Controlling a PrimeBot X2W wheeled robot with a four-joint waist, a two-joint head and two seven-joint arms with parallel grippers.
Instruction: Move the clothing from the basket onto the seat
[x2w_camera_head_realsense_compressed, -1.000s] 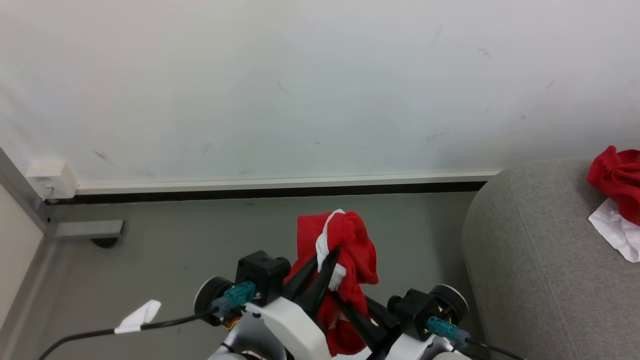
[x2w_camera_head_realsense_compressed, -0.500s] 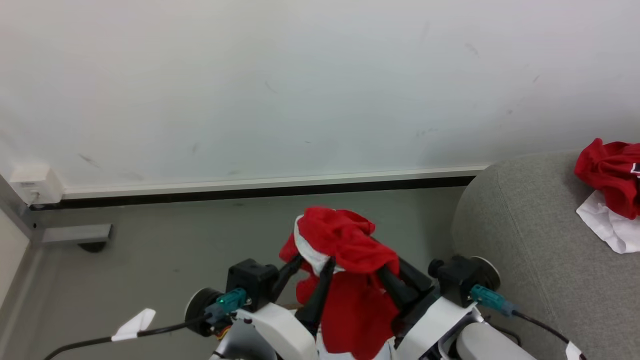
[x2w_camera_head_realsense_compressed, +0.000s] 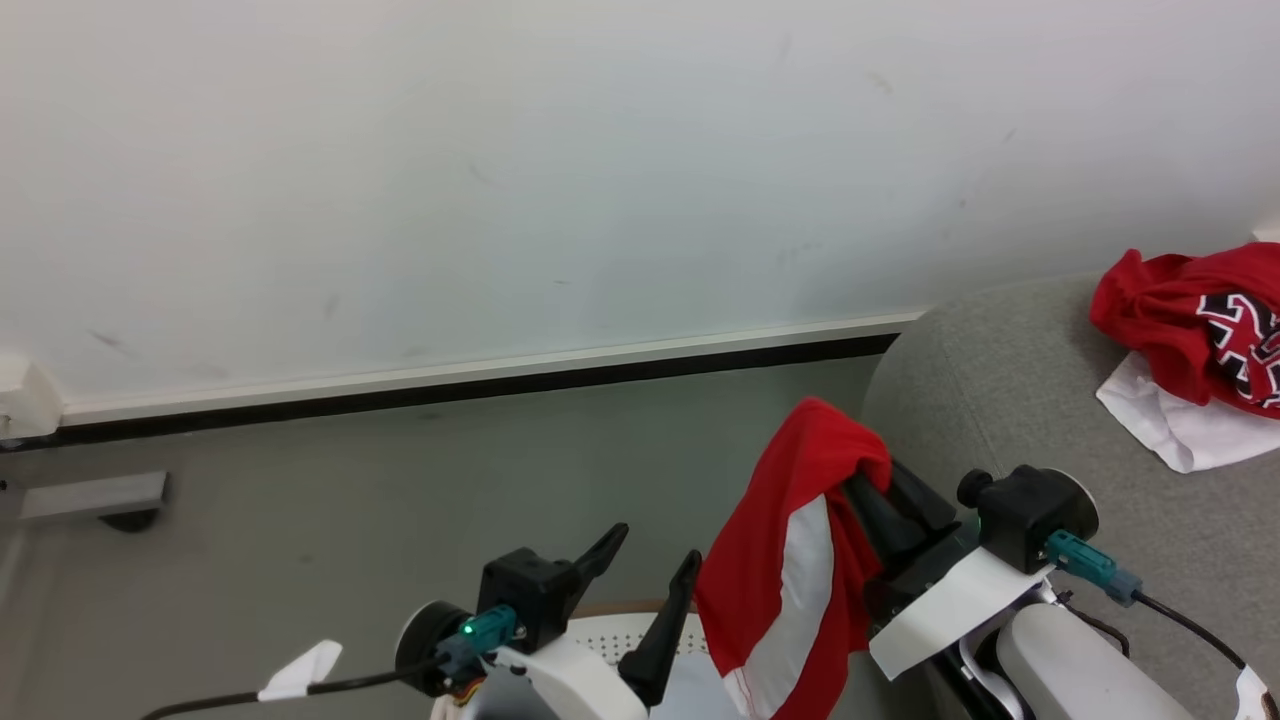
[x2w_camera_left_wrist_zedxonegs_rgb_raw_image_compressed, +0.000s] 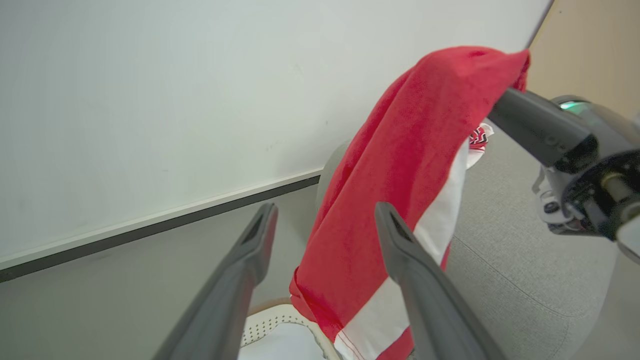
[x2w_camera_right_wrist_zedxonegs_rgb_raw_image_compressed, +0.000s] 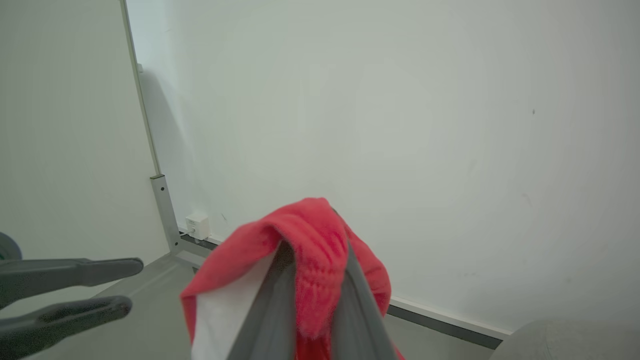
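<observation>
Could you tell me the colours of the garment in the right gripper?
The garment is red with a white panel, clearest in the left wrist view.

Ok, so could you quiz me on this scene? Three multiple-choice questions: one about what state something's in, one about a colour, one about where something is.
1. The left pincer is: A. shut on cloth; B. open, holding nothing; C. shut on a cable.
2. The panel on the red garment hanging from the right pincer is: A. blue; B. black; C. white.
3. The lettered jersey lies: A. on the grey seat; B. in the left pincer; C. across both pincers.

Answers: 1 B, it gapes with nothing in it. 2 C, a white strip runs down the red cloth. 3 A, it rests crumpled on the seat's top, apart from both pincers.
</observation>
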